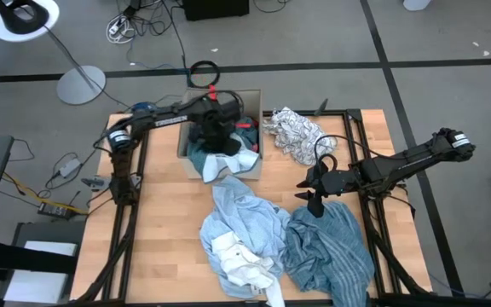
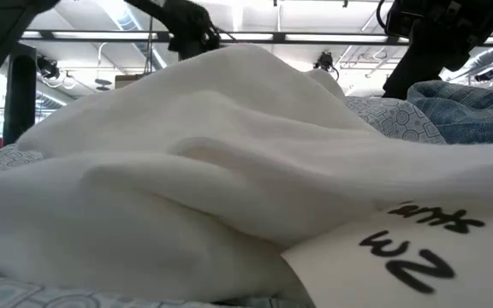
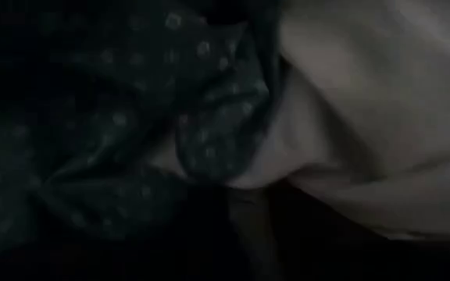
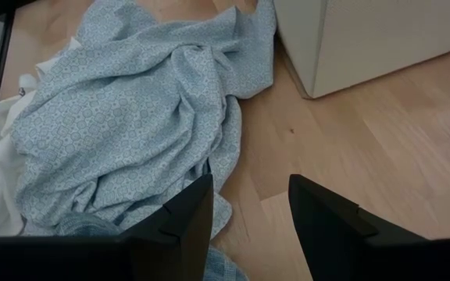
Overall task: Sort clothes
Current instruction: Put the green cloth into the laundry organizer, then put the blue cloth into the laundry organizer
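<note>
Wooden table [image 1: 164,247]: our right gripper [image 4: 244,215], fingers parted and empty, stays still over bare wood at the striped garment's edge; left gripper's [image 1: 216,128] state unclear.

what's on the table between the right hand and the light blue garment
Only bare wood: the right wrist view shows the open right hand over bare table, with the light blue garment just beside it.
</note>
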